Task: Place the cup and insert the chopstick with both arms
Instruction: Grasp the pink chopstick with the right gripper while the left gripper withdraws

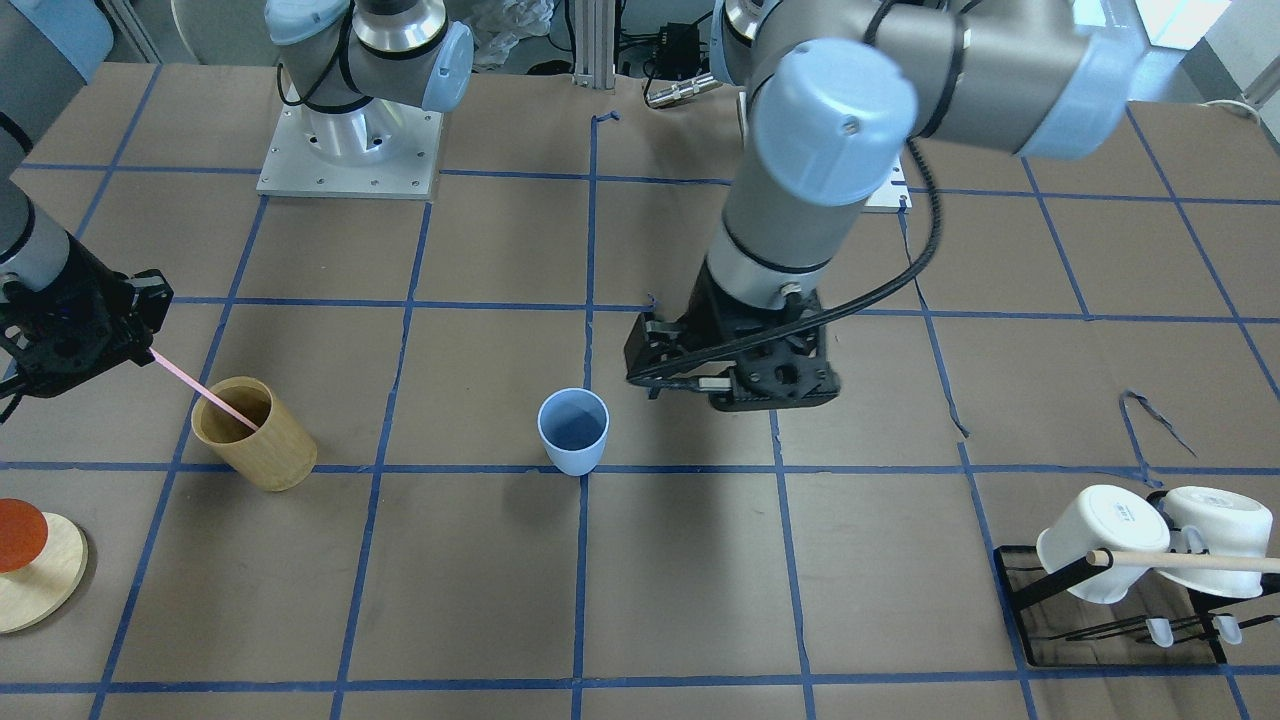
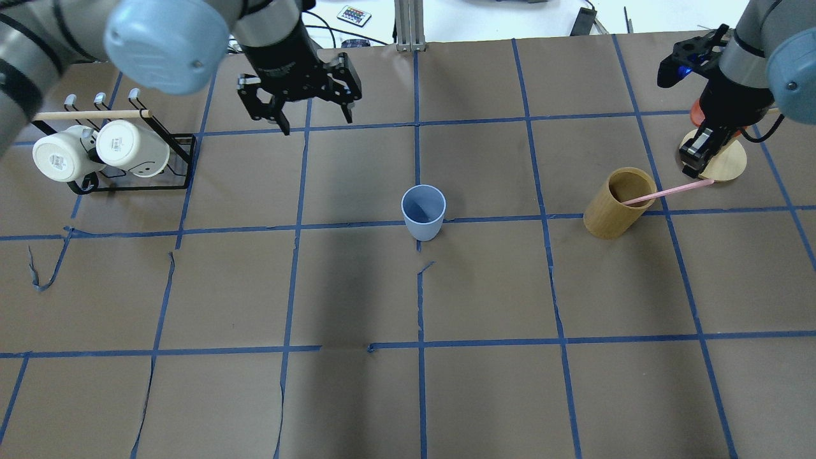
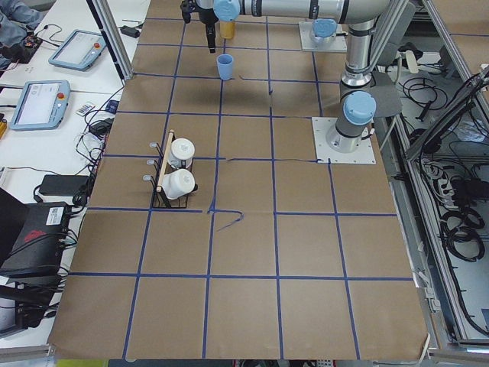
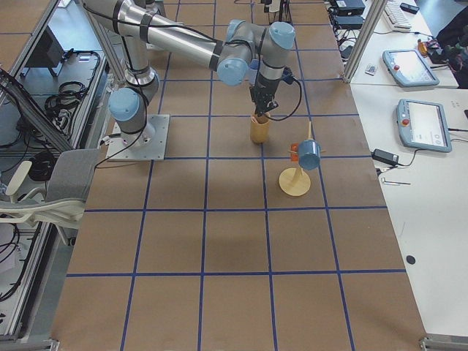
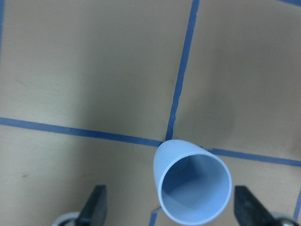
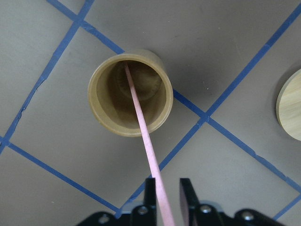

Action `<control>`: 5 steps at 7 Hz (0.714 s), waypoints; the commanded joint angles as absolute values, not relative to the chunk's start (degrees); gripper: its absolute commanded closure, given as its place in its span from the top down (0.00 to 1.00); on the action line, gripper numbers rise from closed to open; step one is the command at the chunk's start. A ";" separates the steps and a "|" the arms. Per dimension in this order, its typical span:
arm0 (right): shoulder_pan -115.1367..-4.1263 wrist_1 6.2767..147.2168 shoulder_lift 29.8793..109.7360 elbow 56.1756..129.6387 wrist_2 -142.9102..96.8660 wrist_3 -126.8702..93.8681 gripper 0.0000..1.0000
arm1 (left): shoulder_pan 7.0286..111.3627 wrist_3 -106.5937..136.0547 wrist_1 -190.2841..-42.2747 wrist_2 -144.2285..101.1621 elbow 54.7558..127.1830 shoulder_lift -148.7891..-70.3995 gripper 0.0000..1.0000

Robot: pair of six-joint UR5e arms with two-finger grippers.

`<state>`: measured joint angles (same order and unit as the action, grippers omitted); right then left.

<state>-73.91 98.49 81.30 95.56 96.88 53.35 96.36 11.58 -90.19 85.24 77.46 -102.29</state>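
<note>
The light-blue cup [image 2: 422, 211] stands upright and empty at the table's middle, where two tape lines cross; it also shows in the front view [image 1: 573, 430]. My left gripper [image 2: 317, 124] is open and empty, raised above the cup and apart from it. In the left wrist view the cup [image 5: 193, 188] shows below, between the spread fingers [image 5: 94, 209]. My right gripper [image 2: 693, 162] is just opening around the upper end of the pink chopstick [image 2: 669, 191]. The chopstick's lower end sits inside the tan wooden holder [image 2: 619, 202]. The right wrist view shows the chopstick [image 6: 143, 127] running into the holder [image 6: 129, 92].
A black rack [image 2: 185, 162] with two white mugs [image 2: 131, 148] and a wooden dowel stands at the far left. A round wooden stand [image 2: 727, 162] with an orange piece is just beyond the right gripper. Blue tape lines grid the brown table.
</note>
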 commanded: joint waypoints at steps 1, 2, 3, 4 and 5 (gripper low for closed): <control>-73.92 98.70 81.21 95.71 96.86 53.09 0.88 | 92.40 4.44 -93.69 87.63 76.90 -97.40 1.00; -73.92 98.61 81.21 96.15 96.86 53.17 0.88 | 90.20 3.00 -93.78 86.41 76.99 -97.12 1.00; -73.92 98.61 81.12 97.11 96.86 53.17 0.88 | 90.52 3.08 -94.04 84.48 77.86 -96.77 1.00; -73.92 98.87 81.12 98.16 96.94 53.26 0.87 | 90.53 3.08 -93.26 84.38 79.00 -96.33 1.00; -73.92 98.79 81.12 98.26 97.03 52.91 0.85 | 90.53 2.99 -92.47 84.64 79.27 -95.81 1.00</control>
